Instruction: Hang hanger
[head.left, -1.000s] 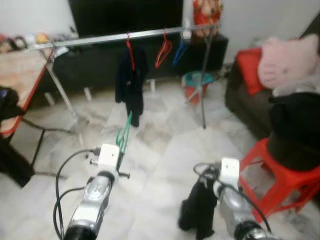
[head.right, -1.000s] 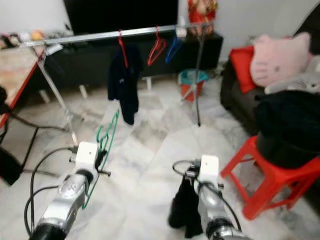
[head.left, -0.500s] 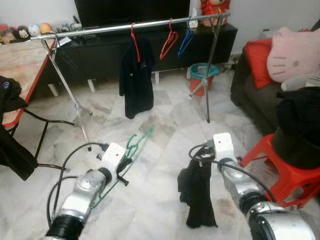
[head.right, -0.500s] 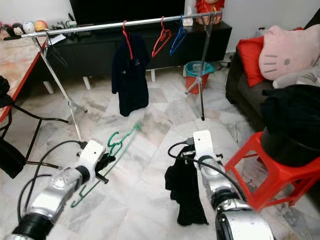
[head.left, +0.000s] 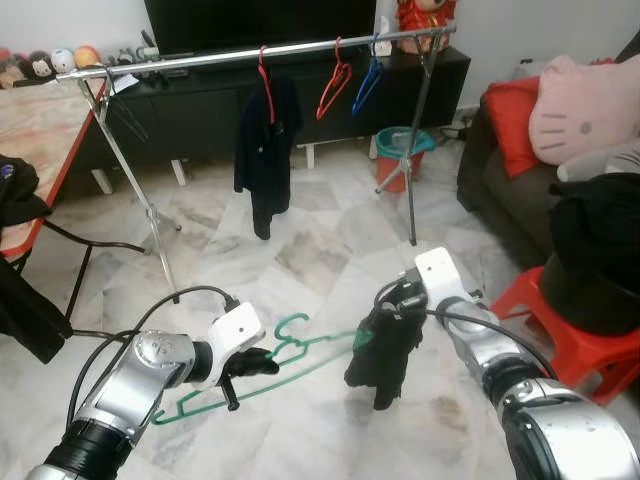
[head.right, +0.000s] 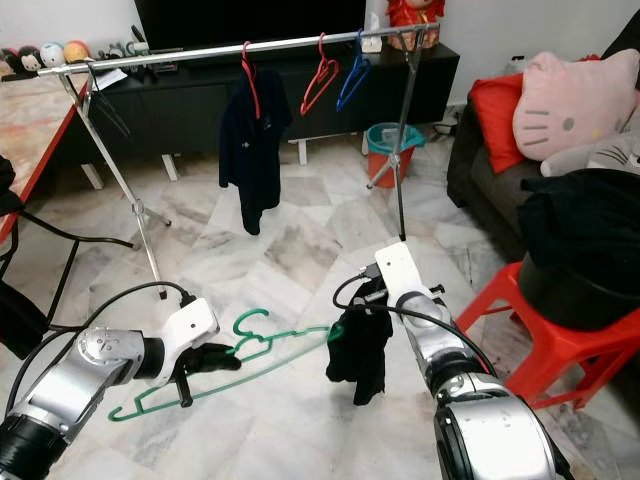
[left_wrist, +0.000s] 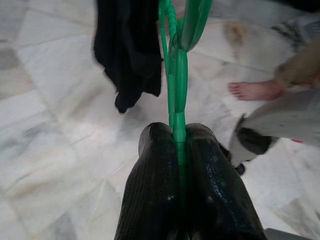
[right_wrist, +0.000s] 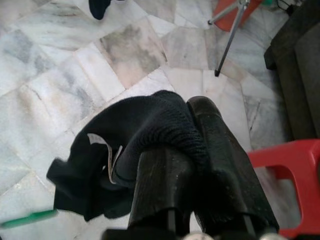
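Hangers: five — one green hanger held low; two red, one blue and one dark on the rail at 12 o'clock.
Left end effector: clenched on the green hanger.
Right end effector: clenched on a black garment, apparently touching the hanger's tip.
Writing: none legible.
Room: marble floor, red stool at 3 o'clock.

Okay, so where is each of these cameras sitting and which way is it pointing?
Left and right eye views: head stereo pair, looking forward and down at the clothes rail; both silver arms show.
Left wrist view: along the left gripper, jaws shut on the green hanger.
Right wrist view: along the right gripper, shut on the black garment.
Shared: hanger and garment appear in all views.
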